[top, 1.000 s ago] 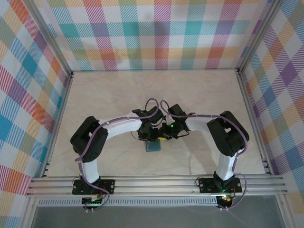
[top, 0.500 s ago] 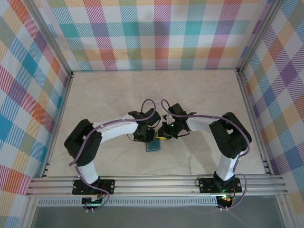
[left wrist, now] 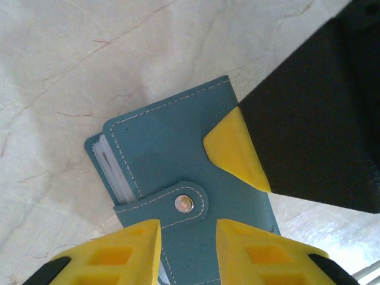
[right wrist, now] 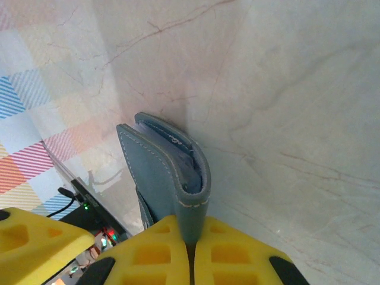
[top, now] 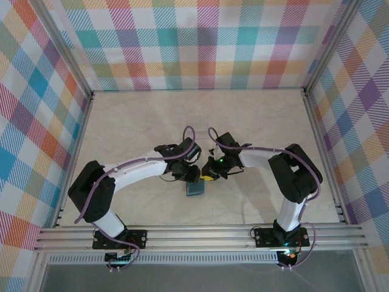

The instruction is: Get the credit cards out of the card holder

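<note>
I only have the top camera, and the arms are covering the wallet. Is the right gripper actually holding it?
Observer: Yes. In the right wrist view, the right gripper is shut on one edge of the folded card holder.
Operator: Is the holder open yet?
Observer: No. The left wrist view shows its snap tab fastened over the cover.
Operator: And the left gripper?
Observer: The left gripper has its fingers apart over the cover, close to that tab, and is not clamped on anything.
</note>
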You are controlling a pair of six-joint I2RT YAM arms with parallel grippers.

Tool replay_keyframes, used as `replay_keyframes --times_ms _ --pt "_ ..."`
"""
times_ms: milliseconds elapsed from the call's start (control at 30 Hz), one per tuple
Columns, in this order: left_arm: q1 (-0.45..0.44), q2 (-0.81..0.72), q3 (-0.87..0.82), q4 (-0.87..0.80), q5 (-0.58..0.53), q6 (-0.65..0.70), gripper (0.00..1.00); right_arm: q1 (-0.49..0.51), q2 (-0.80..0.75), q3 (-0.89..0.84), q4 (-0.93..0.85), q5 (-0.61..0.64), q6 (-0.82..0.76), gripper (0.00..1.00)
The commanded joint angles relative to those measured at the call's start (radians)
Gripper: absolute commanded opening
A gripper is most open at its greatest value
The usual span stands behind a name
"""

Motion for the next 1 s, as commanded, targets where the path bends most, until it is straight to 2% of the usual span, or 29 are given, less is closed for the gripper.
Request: replay_keyframes --times_ms 0,167,500,567,733,967 --pt "-0.003 0.002 -0.017 0.003 0.032 0.051 0.31 -0.005 -0.009 0.022 -0.018 -0.061 0.034 0.05" --pt "-0.003 0.042 -0.017 -0.007 0.004 0.064 0.36 -0.006 0.001 0.031 -0.021 -0.075 0.039 0.04" --pt "-0.002 0.11 -0.019 0.011 -0.005 0.052 0.37 -0.006 0.005 0.04 -0.033 -0.079 0.04 0.03" --pt "-0.002 0.113 -0.019 0.008 -0.025 0.046 0.34 -0.006 0.005 0.039 -0.035 -0.079 0.04 0.02" --pt "-0.003 0.105 -0.015 -0.016 -0.118 0.027 0.19 -0.006 0.0 0.039 -0.05 -0.07 0.033 0.02" --pt "-0.002 0.077 -0.012 -0.04 -0.17 0.003 0.09 -0.006 -0.004 0.051 -0.111 -0.018 -0.011 0.01"
